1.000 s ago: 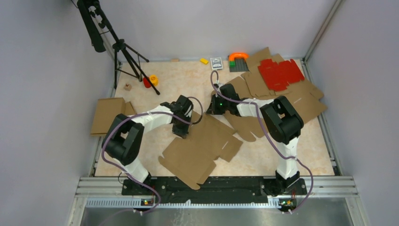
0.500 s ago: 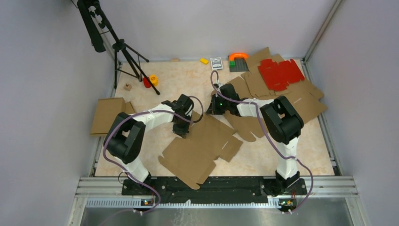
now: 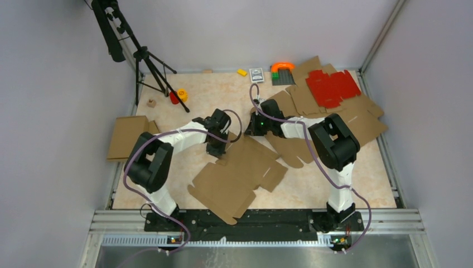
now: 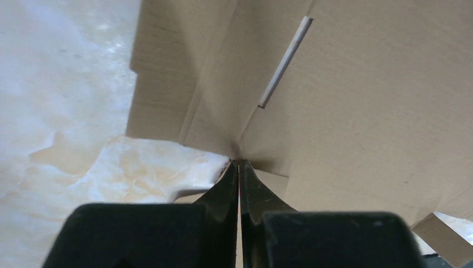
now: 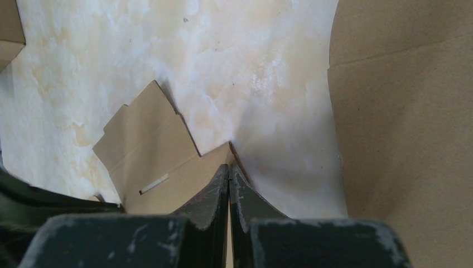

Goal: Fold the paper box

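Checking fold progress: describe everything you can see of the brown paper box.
The paper box is a plain brown cardboard die-cut with creased panels, side flaps and a slit, lying unfolded on the marbled table. The shut left gripper pinches its puckered far edge; the right gripper appears to pinch its far corner.

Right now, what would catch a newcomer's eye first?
The brown box sprawls unfolded mid-table, its far edge pinched by the shut left gripper and right gripper. A red sheet stands out on the cardboard pile at the far right.
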Controlling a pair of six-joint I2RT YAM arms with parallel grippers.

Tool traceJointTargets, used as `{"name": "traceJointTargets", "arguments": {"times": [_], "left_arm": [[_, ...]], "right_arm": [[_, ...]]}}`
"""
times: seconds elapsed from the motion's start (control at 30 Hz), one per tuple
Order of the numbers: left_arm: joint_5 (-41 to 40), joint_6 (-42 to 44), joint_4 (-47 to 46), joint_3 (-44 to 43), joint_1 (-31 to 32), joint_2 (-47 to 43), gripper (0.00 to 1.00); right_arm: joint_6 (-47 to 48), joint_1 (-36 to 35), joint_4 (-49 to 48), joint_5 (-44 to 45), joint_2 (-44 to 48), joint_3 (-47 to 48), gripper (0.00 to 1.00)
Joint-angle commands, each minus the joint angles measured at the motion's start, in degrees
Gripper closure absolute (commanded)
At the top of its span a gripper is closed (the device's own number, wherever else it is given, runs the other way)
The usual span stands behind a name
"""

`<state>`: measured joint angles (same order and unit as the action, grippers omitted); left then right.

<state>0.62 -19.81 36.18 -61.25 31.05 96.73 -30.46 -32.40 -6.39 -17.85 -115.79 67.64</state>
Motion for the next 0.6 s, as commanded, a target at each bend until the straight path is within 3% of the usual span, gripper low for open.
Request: {"name": "traceJointTargets", "arguments": {"times": [0.0, 0.37, 0.47, 0.57], "left_arm": [[2.3, -0.5, -2.1, 2.4, 0.0, 3.5, 1.00], [-3.0, 0.3, 1.9, 0.1, -0.1, -2.0, 1.00], [-4.7, 0.3, 3.0, 0.3, -0.2, -6.2, 0.81], [-5.2, -1.3, 4.0, 2.1, -0.4, -11.1, 0.69]], "right_arm": [[2.2, 0.2, 4.5, 3.9, -2.1, 0.2, 1.00], [2.3, 0.2, 3.8, 4.2, -1.3, -0.6, 1.00], [2.5, 0.2, 3.6, 4.5, -0.5, -0.9, 1.00], [2.9, 0.2, 3.2, 5.1, 1.1, -1.8, 1.00]]}}
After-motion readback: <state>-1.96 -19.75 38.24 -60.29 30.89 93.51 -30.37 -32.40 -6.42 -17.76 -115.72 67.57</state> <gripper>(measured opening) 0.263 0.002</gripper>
